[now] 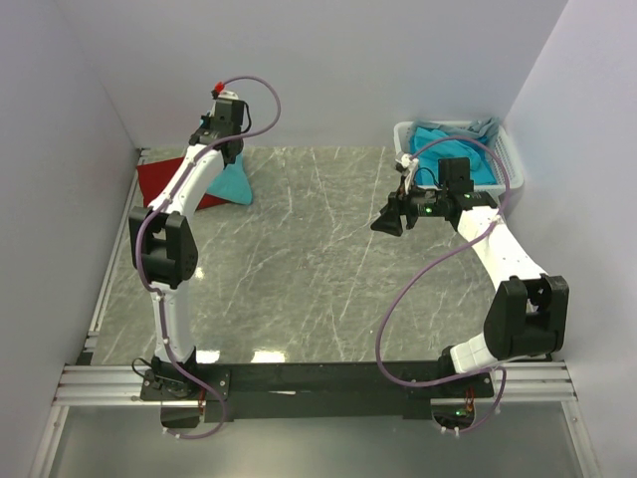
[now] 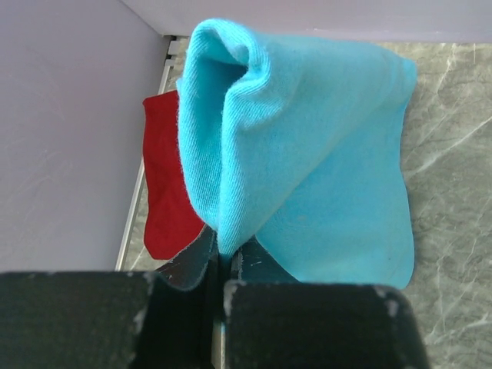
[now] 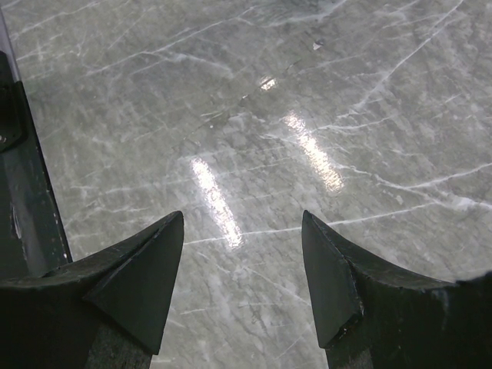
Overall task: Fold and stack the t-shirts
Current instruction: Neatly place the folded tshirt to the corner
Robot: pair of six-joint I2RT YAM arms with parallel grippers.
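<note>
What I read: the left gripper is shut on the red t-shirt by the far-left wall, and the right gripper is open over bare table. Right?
One slip: the left gripper is shut on the turquoise t-shirt, not the red t-shirt beside it; the left wrist view shows this. The right gripper is open over bare table.
</note>
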